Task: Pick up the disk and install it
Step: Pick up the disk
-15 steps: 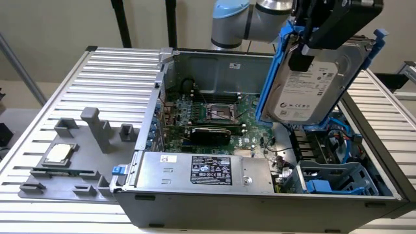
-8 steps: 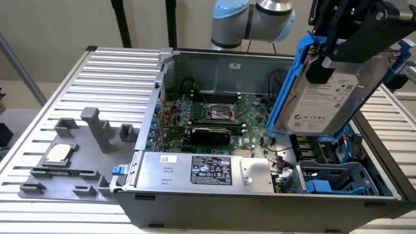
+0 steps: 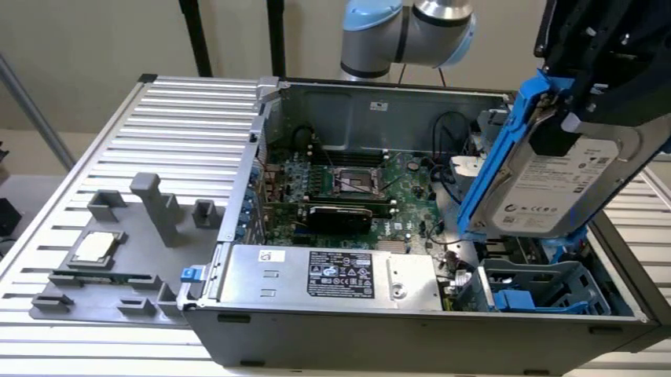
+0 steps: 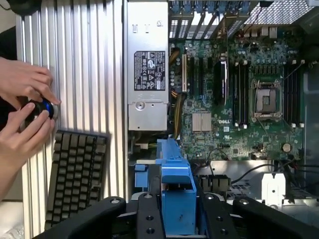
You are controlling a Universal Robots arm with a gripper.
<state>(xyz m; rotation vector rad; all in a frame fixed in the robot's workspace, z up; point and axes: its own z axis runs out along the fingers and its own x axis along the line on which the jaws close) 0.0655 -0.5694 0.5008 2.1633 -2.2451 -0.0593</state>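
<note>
The disk (image 3: 555, 188), white label facing out and blue rails (image 3: 493, 157) along its edges, hangs tilted on end in the air, clamped in the robot's black hand (image 3: 571, 118) over the open computer case (image 3: 419, 330) at the exterior view's right. Its lower end sits above the blue drive cage (image 3: 535, 290) in the case's near corner, apart from it. Beside the cage lie the silver power supply (image 3: 325, 275) and the green motherboard (image 3: 346, 181). The case stands on a slatted metal desk (image 3: 178, 110), where a grey fixture (image 3: 157, 212) carries a small square chip (image 3: 94, 247). In the wrist view a person (image 4: 25, 99) cups a small dark object near a keyboard (image 4: 75, 174)
</note>
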